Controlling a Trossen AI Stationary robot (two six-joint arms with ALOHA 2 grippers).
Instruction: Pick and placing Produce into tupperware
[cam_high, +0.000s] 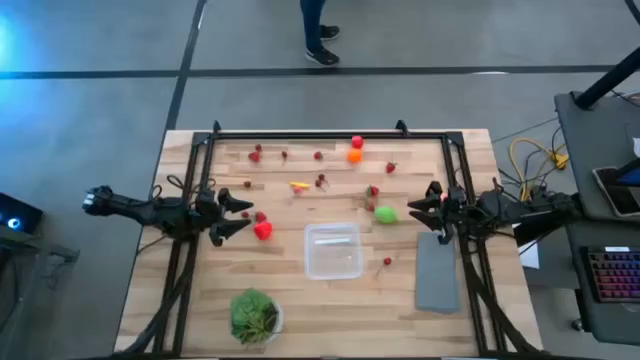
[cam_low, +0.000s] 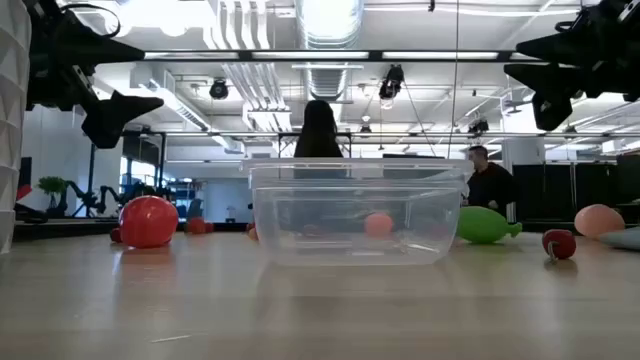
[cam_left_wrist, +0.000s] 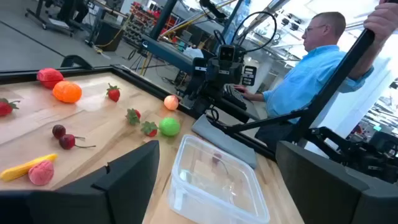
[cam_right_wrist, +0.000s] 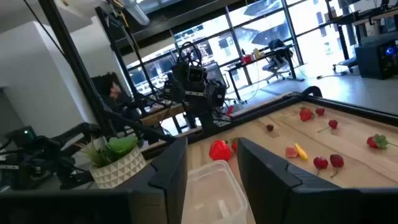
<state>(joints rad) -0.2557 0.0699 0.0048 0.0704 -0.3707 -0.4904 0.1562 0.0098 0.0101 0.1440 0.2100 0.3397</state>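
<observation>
The clear tupperware (cam_high: 333, 250) stands on its base mid-table, between both arms. Produce lies scattered on the wood: a big red strawberry (cam_high: 263, 230) near my left gripper, a lime-green piece (cam_high: 386, 213) near my right gripper, an orange piece (cam_high: 354, 155), a yellow piece (cam_high: 299, 185), and small cherries and berries toward the far edge. One cherry (cam_high: 387, 261) lies just right of the tupperware. My left gripper (cam_high: 243, 215) is open and hovers left of the tupperware. My right gripper (cam_high: 425, 213) is open and hovers to its right. In the low view both grippers are well above the table.
A flat grey slab (cam_high: 437, 272) lies on the table right of the tupperware, under the right arm. A leafy plant in a white bowl (cam_high: 255, 315) stands near the near edge. A black frame (cam_high: 330, 133) borders the table. A person in blue (cam_left_wrist: 311, 68) sits beyond the table's right side.
</observation>
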